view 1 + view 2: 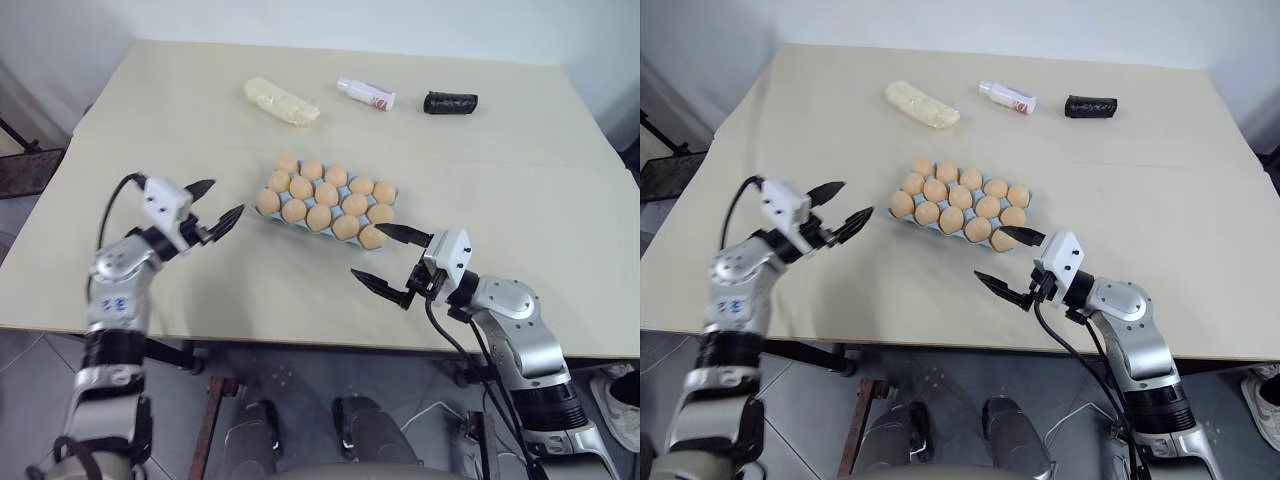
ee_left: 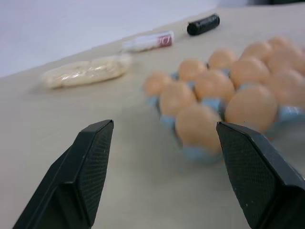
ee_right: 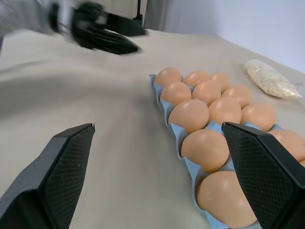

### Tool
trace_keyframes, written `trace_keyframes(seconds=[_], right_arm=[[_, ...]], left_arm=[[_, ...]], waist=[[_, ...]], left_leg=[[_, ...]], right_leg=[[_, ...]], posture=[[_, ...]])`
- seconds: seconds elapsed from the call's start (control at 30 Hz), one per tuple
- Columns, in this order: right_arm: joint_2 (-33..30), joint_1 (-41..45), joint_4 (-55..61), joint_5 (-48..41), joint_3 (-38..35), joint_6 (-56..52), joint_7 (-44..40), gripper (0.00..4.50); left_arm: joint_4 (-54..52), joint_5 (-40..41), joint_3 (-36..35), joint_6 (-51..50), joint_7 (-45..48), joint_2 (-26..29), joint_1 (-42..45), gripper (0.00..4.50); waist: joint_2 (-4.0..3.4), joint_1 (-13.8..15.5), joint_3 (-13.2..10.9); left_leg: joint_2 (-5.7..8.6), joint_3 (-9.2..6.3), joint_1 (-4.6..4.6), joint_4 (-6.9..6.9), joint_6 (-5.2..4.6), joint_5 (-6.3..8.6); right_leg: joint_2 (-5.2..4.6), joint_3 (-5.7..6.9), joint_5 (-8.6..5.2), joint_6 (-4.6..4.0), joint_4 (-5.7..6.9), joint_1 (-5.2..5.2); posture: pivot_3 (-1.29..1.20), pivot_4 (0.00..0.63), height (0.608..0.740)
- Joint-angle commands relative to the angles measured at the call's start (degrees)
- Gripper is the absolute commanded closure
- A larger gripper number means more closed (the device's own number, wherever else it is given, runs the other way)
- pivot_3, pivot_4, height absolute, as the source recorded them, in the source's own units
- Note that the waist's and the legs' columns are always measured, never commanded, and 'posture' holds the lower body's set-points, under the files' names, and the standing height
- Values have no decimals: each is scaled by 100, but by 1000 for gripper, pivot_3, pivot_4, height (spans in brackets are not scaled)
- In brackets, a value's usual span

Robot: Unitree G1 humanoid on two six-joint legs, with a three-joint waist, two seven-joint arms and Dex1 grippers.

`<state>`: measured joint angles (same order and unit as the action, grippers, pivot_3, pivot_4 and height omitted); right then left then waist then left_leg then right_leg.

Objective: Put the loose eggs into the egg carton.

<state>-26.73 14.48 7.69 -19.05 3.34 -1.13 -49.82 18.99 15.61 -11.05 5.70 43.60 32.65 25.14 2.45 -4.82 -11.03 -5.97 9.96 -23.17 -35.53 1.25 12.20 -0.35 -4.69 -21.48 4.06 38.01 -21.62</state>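
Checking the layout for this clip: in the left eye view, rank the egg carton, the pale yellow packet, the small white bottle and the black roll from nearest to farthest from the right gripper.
1. Egg carton, right beside the right gripper, table centre.
2. Small white bottle, far edge, middle.
3. Black roll, far edge, to the bottle's right; too close to the bottle to call.
4. Pale yellow packet, far edge, left.

eggs: smooth light orange-tan eggs (image 1: 327, 195), uniform, no markings
carton: light-blue moulded egg carton (image 3: 177, 131)
table: plain matte beige table (image 1: 180, 110)
packet: pale yellow lumpy oblong packet (image 1: 281, 102)
bottle: small white bottle (image 1: 366, 93), red-patterned label
roll: black glossy roll (image 1: 450, 102)
fingers: black gripper fingers (image 2: 90, 162), fine crosshatch pads
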Motion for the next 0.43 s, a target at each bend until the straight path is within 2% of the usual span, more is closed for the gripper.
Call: trace_keyframes(seconds=[0.03,0.17,0.43], right_arm=[[-162,93,-119,-64,-228,137,-143,0],[-210,252,-392,-77,-316,176,-237,0],[-196,408,-722,-85,-441,223,-188,0]], left_arm=[[-760,288,-356,-215,333,429,-663,824],[-1110,426,-643,-420,358,669,-1296,824],[-1688,390,-794,-618,-21,551,-1781,824]], waist=[[0,4,0],[0,12,0],[0,4,0]], left_leg=[[6,-2,0,0,-4,1],[17,-4,-1,2,-4,15],[20,-19,-1,24,4,19]], right_leg=[[-8,1,0,0,-1,3],[-25,3,1,1,-4,4],[-28,-1,3,-5,-15,8]], posture=[[0,150,740],[0,150,740],[0,150,740]])
